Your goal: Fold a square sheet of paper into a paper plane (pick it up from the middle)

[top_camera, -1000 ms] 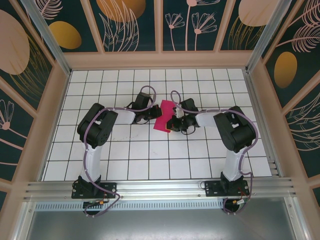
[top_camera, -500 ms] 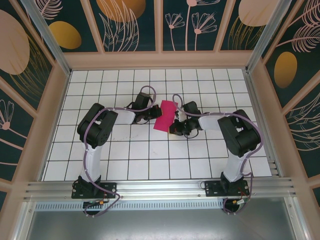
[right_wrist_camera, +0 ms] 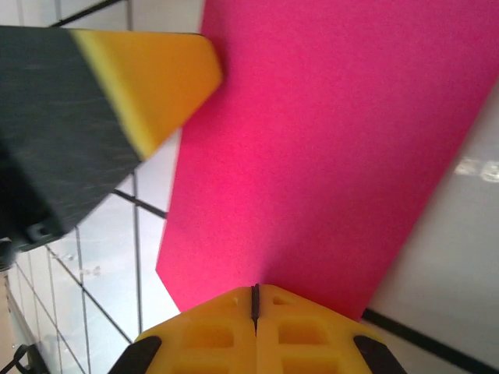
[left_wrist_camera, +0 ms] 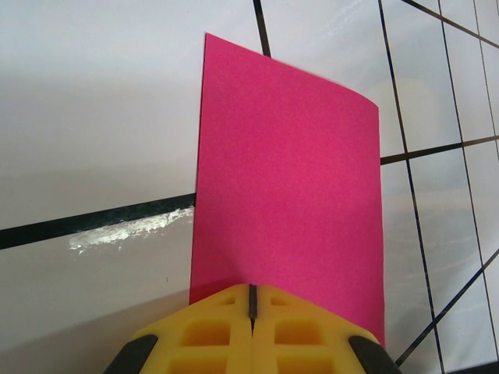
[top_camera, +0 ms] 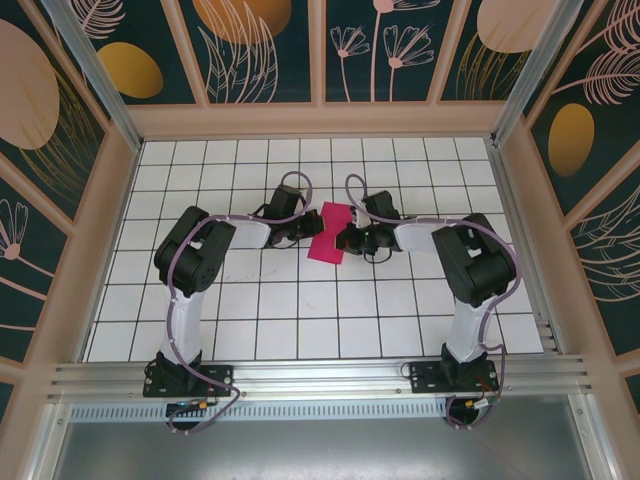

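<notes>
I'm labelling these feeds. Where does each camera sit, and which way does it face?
Top external: above and behind the bases, looking down at the gridded table; both arms, left gripper and right gripper at the pink paper.
Left wrist: on the left wrist, looking along its shut fingers at the paper.
Right wrist: likewise, along its own shut fingers at the paper; the left gripper's finger shows upper left.
Shared: all three see the paper.
</notes>
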You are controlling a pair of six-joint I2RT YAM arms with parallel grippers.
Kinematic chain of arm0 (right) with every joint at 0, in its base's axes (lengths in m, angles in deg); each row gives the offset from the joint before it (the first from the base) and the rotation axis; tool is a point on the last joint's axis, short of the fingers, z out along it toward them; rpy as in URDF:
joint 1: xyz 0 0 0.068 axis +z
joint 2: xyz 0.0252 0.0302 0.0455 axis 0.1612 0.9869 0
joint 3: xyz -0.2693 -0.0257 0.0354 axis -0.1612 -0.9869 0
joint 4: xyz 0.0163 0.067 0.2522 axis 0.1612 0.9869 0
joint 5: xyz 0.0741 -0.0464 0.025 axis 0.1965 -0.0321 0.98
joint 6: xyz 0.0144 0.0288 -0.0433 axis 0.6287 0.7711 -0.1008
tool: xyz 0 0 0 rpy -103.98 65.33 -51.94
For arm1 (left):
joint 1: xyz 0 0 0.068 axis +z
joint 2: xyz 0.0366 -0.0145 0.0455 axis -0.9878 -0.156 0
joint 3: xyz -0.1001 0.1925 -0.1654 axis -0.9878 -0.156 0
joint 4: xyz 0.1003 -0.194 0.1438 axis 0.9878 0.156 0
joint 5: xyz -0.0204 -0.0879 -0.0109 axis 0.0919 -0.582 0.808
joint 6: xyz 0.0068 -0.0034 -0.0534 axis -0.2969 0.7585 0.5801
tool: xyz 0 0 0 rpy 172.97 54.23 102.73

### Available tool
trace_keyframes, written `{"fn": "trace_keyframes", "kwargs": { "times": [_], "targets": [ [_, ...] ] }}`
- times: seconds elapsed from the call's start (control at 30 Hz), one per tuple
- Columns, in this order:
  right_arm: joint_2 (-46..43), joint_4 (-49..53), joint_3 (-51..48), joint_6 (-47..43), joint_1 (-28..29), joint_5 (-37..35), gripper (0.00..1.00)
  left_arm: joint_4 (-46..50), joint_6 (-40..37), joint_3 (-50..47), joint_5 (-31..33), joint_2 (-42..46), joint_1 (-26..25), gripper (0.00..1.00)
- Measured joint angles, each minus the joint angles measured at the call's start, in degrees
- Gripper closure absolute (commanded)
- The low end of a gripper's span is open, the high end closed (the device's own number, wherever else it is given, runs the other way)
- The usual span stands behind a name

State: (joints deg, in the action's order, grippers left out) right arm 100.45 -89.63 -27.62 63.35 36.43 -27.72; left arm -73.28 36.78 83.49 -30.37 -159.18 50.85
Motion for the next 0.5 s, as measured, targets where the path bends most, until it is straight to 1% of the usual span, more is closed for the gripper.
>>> {"fn": "trace_keyframes", "kwargs": {
  "times": [0.2,0.33,0.5],
  "targets": [
    [0.9,-0.9,-0.1,2.9,0.1,-0.4,0.98,1.9,-0.5,0.9,0.0,0.3,0.0,0.89],
    [0.7,-4.5,-1.7,7.2,1.3,-1.7,0.98,5.3,-0.6,1.4,0.8,1.4,0.0,0.85],
    [0.2,-10.7,-4.1,16.1,6.3,-5.3,0.98,9.2,0.3,-0.8,4.6,6.3,0.8,0.82]
  ]
}}
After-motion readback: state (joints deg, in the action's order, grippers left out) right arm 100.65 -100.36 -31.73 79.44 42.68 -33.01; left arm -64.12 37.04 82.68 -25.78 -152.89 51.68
